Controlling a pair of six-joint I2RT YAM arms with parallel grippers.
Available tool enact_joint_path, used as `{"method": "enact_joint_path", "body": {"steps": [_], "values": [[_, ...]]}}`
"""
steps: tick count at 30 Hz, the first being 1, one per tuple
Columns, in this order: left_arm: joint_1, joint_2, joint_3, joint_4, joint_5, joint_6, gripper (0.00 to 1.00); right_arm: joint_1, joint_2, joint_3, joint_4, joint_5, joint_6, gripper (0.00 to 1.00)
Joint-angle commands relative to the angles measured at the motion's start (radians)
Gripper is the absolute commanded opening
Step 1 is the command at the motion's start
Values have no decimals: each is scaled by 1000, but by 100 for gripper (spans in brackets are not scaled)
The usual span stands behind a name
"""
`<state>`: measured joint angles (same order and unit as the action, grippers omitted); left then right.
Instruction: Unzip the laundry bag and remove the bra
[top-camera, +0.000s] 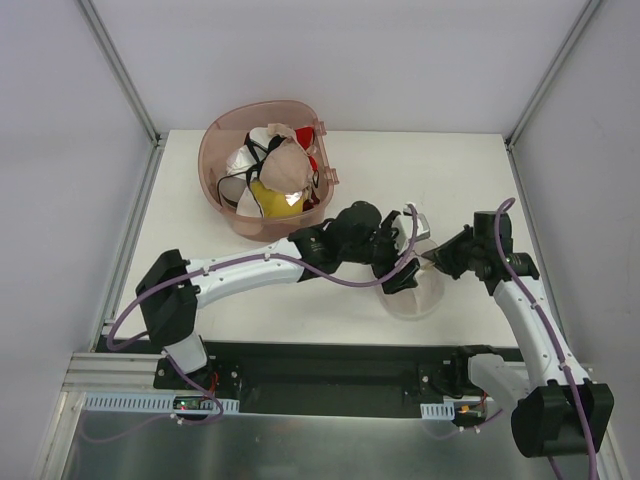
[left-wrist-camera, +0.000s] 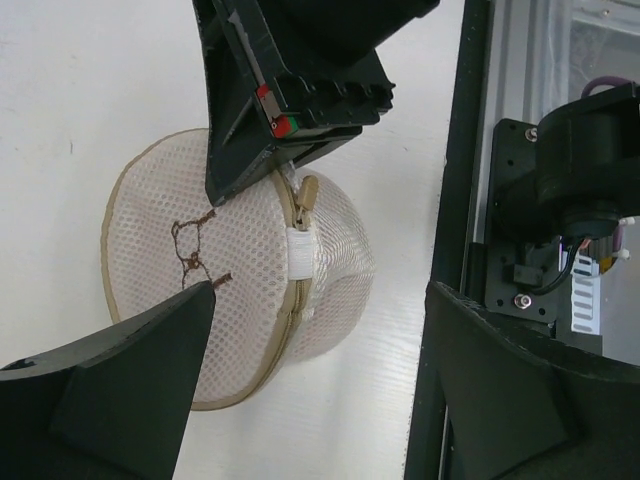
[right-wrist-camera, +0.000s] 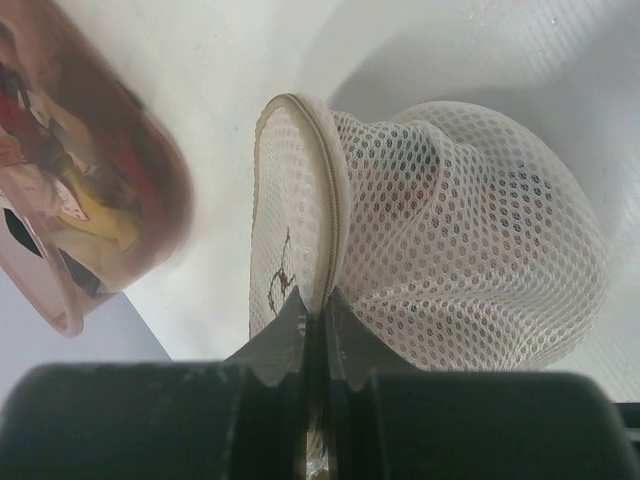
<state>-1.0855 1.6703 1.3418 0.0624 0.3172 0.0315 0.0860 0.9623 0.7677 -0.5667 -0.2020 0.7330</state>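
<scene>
The laundry bag (top-camera: 418, 292), a white mesh clamshell pouch with a tan zip round its rim, is held up above the table near the front right. My right gripper (right-wrist-camera: 322, 305) is shut on the bag's zipped rim; it shows from above in the left wrist view (left-wrist-camera: 285, 165), next to the tan zip pull (left-wrist-camera: 306, 190). My left gripper (left-wrist-camera: 320, 300) is wide open just above the bag (left-wrist-camera: 240, 290), touching nothing. The zip looks closed where it shows. The mesh (right-wrist-camera: 460, 230) has a faint pinkish tint, but the bra cannot be made out inside.
A pink plastic tub (top-camera: 215, 150) with several garments, among them yellow and beige ones, stands at the back left; it also shows in the right wrist view (right-wrist-camera: 150, 160). The black base rail (left-wrist-camera: 450, 200) and the table's front edge lie close in front of the bag.
</scene>
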Motion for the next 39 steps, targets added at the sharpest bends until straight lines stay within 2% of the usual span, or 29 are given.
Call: {"method": "enact_joint_path", "body": {"steps": [1,10,17,19,21,22,23,24,25,26,27,30,32,35,36,39], "values": [[-1,22,-6,-19,76,51,85,12,6,27,-30,-16,-47,1],[-4,75,2,-21,23,70,76,27,10,30,-47,-27,-67,1],[-2,109,23,-21,-9,65,64,35,-13,36,-70,-16,-72,1],[-4,117,31,-21,-21,65,51,37,-22,38,-78,-7,-76,2],[-4,121,37,-22,-29,67,29,38,-27,36,-81,-7,-84,2],[-2,121,37,-22,-29,70,6,38,-31,39,-79,-11,-95,15],[-2,118,36,-27,-29,77,0,40,-31,44,-82,-13,-136,31],[-2,115,34,-30,-30,80,0,40,-31,68,-94,5,-161,50],[-2,100,22,-32,-24,85,0,37,-33,83,-128,18,-187,79],[-4,92,13,-32,-15,96,0,35,-40,100,-146,32,-245,84],[-4,83,4,-32,-12,97,0,31,-48,131,-163,58,-269,85],[-1,46,-27,-32,13,102,0,15,-112,147,-165,61,-357,83],[2,26,-46,-32,28,97,0,12,-154,140,-142,59,-385,73],[15,8,-61,-32,72,75,0,-3,-243,98,-96,17,-418,50],[22,5,-66,-32,98,64,0,-9,-281,84,-78,-41,-426,45],[50,-9,-73,-30,195,22,0,-17,-329,29,-18,-175,-448,42]]}}
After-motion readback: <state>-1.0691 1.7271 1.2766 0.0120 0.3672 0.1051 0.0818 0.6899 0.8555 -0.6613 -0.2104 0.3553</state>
